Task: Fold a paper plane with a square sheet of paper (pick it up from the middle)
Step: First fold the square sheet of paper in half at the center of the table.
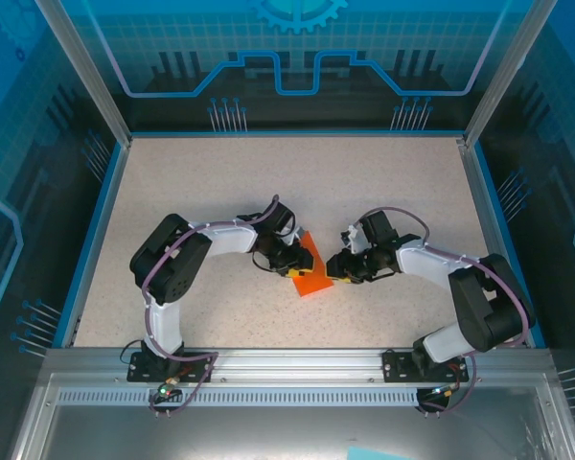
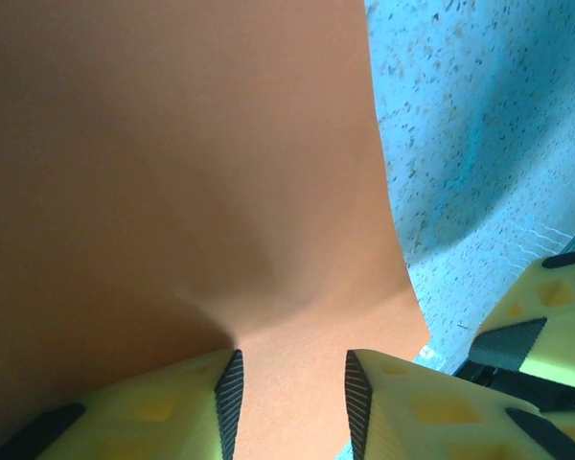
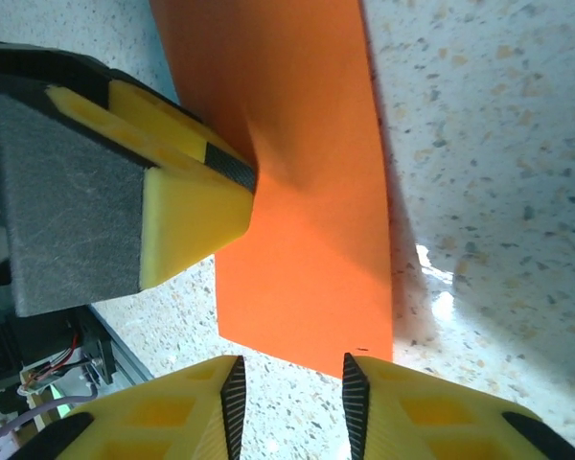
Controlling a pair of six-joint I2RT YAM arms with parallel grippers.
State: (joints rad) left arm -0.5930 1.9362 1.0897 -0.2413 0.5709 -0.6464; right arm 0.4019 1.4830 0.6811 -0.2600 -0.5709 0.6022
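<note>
Yellow fingers [image 2: 163, 412] of the left gripper [image 2: 289, 383] sit closest to its wrist camera, at 6 o'clock in that view, with a clear gap between their facing black pads. Orange paper runs unbroken across that gap and over most of the frame. It is the paper plane [image 2: 172, 172], and it has a soft dent just off the fingertip at 7 o'clock.

The right wrist view adds how that gripper meets the sheet. The left gripper comes in from 9 o'clock, and its tip presses on the paper's long edge, where the surface dimples. Its jaws stand apart, touching the paper with nothing clamped between the pads.

The right gripper [image 3: 289, 383] is likewise parted and holds nothing. The paper's short end stops just at its fingertips, toward 12 o'clock from them.

From above, the speckled desk [image 1: 268, 182] carries the paper plane near its centre, lying slanted. The left gripper is at its 9 o'clock side and the right gripper at its 3 o'clock, the two close together. One right fingertip also shows at 4 o'clock in the left wrist view, beside the paper's edge.
</note>
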